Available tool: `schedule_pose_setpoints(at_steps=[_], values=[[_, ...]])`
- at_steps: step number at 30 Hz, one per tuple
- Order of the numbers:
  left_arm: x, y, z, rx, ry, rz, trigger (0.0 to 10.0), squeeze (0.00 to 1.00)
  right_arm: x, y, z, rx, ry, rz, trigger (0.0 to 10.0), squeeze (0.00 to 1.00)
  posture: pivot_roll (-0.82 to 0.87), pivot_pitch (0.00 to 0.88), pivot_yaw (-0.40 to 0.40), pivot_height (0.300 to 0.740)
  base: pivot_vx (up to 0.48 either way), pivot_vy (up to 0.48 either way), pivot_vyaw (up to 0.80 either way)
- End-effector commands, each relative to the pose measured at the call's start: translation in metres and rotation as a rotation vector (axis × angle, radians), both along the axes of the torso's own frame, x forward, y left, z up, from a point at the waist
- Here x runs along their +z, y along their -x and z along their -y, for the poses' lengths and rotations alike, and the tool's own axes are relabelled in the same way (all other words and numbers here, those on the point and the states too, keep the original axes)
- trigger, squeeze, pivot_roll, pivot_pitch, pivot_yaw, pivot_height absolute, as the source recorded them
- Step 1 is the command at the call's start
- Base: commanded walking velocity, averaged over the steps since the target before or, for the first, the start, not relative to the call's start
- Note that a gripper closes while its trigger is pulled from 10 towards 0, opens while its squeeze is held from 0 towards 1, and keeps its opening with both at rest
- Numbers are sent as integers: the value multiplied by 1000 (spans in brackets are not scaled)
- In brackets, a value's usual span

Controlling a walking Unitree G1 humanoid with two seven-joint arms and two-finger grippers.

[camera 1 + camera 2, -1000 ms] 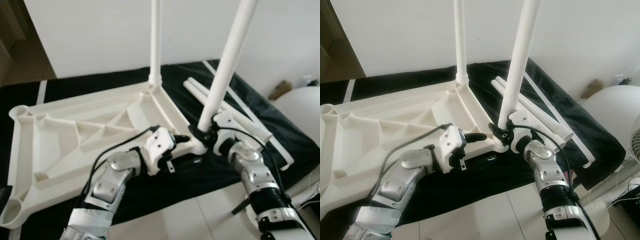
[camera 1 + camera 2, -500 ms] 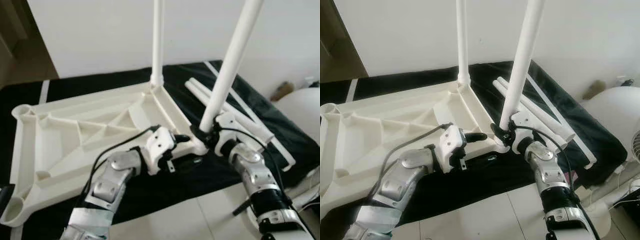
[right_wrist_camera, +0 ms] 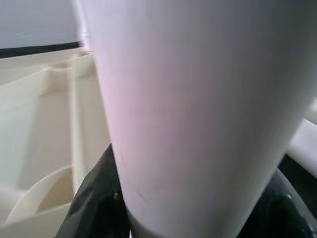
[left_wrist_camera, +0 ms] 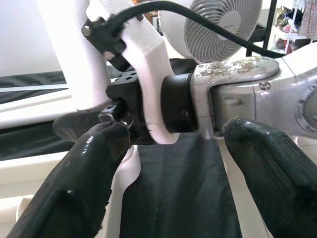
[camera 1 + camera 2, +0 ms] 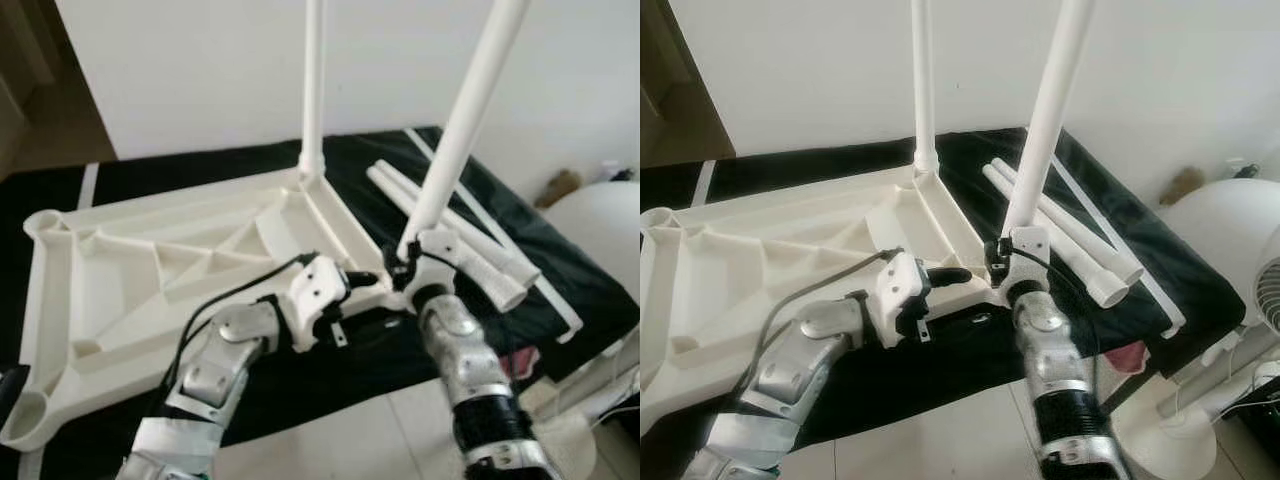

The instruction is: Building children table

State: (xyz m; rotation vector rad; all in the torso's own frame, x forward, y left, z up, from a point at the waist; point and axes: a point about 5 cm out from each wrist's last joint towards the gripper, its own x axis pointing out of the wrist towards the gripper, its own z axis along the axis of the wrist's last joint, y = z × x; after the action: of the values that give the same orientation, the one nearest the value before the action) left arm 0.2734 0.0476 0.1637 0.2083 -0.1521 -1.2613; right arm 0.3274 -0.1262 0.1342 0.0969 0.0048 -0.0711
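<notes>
1. Now we see our right end effector (image 5: pixel 1002 262) clamped around the long white plastic leg (image 5: pixel 1045 125) just above the near corner socket of the upturned cream tabletop (image 5: pixel 750 255).
2. Leaning off vertical, the leg needs straightening.
3. Our left end effector (image 5: pixel 948 275) rests open-fingered beside that corner.

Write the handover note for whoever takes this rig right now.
Right gripper: shut on the leaning leg at its base, by the near right corner socket of the upturned tabletop.
Left gripper: open, fingers beside that same corner.
Done: far leg stands upright in its corner.
Left: seat the leaning leg, then fit the spare legs lying on the black cloth.
</notes>
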Motion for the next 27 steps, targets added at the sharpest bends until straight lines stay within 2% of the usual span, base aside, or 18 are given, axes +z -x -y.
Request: schedule_pose_setpoints(at_steps=[1, 3, 5, 18, 19, 20, 21, 27], values=[[-1, 1, 1, 22, 2, -5, 10000, 0, -11, 5, 9, -122, -74, -60, 10000, 0, -77, 12, 2, 740, 0, 0, 0], [-1, 1, 1, 21, 3, -6, 10000, 0, -11, 5, 7, -124, -81, -63, 10000, 0, -77, 12, 2, 740, 0, 0, 0], [-2, 2, 1, 19, 0, -10, 10000, 0, -7, 7, -8, -40, -88, -49, 10000, 0, -77, 20, 4, 740, 0, 0, 0], [-2, 1, -2, 37, 1, -12, 10000, 0, 2, 8, -8, -8, -76, -2, 10000, 0, -69, 37, -2, 740, 0, 0, 0], [-1, 1, -2, 38, 1, -12, 10000, 0, 3, 8, -7, -4, -72, 5, 10000, 514, -69, 37, -2, 740, 0, 0, 0], [-1, 1, -2, 38, 1, -12, 10000, 0, 3, 8, -7, -4, -72, 5, 10000, 514, -69, 37, -2, 740, 0, 0, 0], [-1, 1, -3, 44, 4, -11, 10000, 0, 5, 10, -3, 19, -68, 33, 10000, 1000, -68, 39, -2, 740, 0, 0, 0], [-1, 3, -6, 34, 19, -27, 10000, 0, 9, 15, 5, 44, -77, 78, 10000, 1000, -66, 49, -2, 740, 0, 0, 0]])
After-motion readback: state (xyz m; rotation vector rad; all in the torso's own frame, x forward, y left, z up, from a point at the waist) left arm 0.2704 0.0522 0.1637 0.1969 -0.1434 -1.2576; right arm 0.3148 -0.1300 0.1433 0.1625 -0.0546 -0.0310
